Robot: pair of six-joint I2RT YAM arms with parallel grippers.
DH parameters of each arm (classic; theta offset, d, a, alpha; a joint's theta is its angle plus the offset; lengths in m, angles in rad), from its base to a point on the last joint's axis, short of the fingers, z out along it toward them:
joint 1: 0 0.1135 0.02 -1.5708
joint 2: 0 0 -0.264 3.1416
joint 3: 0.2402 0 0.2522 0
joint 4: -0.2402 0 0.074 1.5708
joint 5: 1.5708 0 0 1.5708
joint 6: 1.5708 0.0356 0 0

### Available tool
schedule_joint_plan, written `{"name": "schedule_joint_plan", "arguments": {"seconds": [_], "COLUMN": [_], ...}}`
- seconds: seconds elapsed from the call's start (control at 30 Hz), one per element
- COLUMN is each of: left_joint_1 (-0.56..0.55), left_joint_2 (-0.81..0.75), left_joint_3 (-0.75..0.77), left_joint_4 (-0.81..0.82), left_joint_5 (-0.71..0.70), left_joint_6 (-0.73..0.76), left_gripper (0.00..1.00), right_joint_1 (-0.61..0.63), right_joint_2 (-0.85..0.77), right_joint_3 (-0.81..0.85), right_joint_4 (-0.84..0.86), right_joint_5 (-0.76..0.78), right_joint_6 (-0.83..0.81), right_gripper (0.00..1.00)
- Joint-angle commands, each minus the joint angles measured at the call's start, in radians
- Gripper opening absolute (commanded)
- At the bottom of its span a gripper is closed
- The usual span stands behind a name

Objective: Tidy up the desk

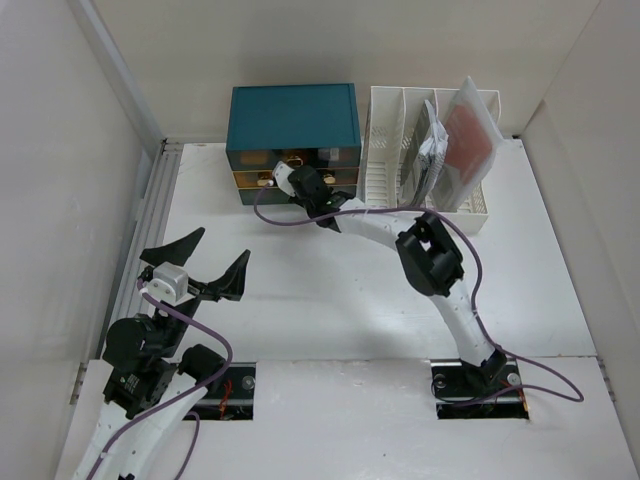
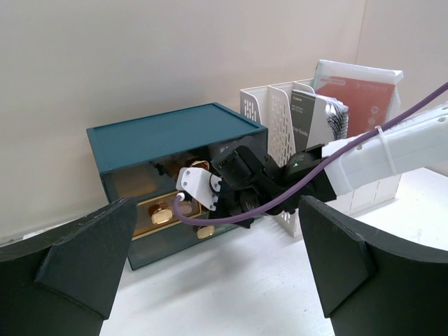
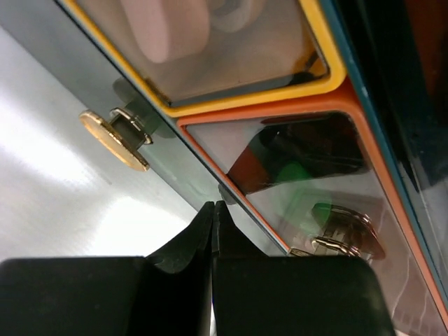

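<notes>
The white desk (image 1: 330, 290) holds a teal drawer cabinet (image 1: 293, 115) at the back. My right gripper (image 1: 303, 188) reaches up to the cabinet's drawer fronts. In the right wrist view it (image 3: 213, 207) is shut with nothing between the fingers, its tips against the glassy front just below the orange-rimmed drawer (image 3: 308, 161). A yellow-rimmed drawer (image 3: 210, 49) lies beside that one. Gold knobs (image 3: 115, 140) show on either side of the tips. My left gripper (image 1: 200, 265) is open and empty, held above the desk's front left, facing the cabinet (image 2: 168, 133).
A white slotted file rack (image 1: 400, 150) with booklets and a reddish packet (image 1: 468, 135) stands right of the cabinet. White walls close in the desk on both sides. The right arm's purple cable (image 1: 300, 220) loops in front of the cabinet.
</notes>
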State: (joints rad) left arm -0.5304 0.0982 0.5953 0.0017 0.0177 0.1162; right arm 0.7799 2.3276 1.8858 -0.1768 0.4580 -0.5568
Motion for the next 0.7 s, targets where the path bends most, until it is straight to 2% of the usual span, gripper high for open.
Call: {"name": "schedule_joint_plan", "arguments": {"seconds": [0.0,0.17,0.3,0.33,0.37,0.4,0.43,0.5,0.53,0.6,0.67], "left_joint_1": [-0.005,-0.005,-0.005,-0.005,-0.005,-0.005,-0.005,-0.005,-0.005,-0.005,-0.005], "left_joint_2": [-0.003,0.006,0.006,0.006,0.006,0.006,0.006,0.006,0.006,0.015,0.015], "left_joint_3": [-0.006,-0.006,-0.006,-0.006,-0.006,-0.006,-0.006,-0.006,-0.006,-0.006,-0.006], "left_joint_4": [0.037,0.037,0.037,0.037,0.037,0.037,0.037,0.037,0.037,0.037,0.037], "left_joint_5": [-0.005,-0.005,-0.005,-0.005,-0.005,-0.005,-0.005,-0.005,-0.005,-0.005,-0.015], "left_joint_6": [0.005,0.005,0.005,0.005,0.005,0.005,0.005,0.005,0.005,-0.004,-0.004], "left_gripper": [1.00,1.00,1.00,1.00,1.00,1.00,1.00,1.00,1.00,1.00,1.00], "right_joint_1": [-0.030,-0.030,-0.019,-0.019,-0.019,-0.019,-0.019,-0.019,-0.019,-0.008,-0.008], "right_joint_2": [0.021,-0.031,-0.160,-0.181,-0.203,-0.236,-0.250,-0.270,-0.280,-0.290,-0.339], "right_joint_3": [-0.004,-0.065,-0.166,-0.166,-0.166,-0.151,-0.139,-0.075,-0.045,0.019,0.070], "right_joint_4": [0.131,0.140,0.053,0.004,-0.116,-0.181,-0.241,-0.414,-0.468,-0.608,-0.635], "right_joint_5": [0.148,0.076,-0.167,-0.337,-0.443,-0.552,-0.741,-0.893,-0.941,-1.012,-1.000], "right_joint_6": [0.040,0.040,-0.035,-0.058,-0.080,-0.130,-0.149,-0.167,-0.167,-0.167,-0.167], "right_gripper": [0.00,0.00,0.00,0.00,0.00,0.10,0.17,0.33,0.52,0.60,0.75]}}
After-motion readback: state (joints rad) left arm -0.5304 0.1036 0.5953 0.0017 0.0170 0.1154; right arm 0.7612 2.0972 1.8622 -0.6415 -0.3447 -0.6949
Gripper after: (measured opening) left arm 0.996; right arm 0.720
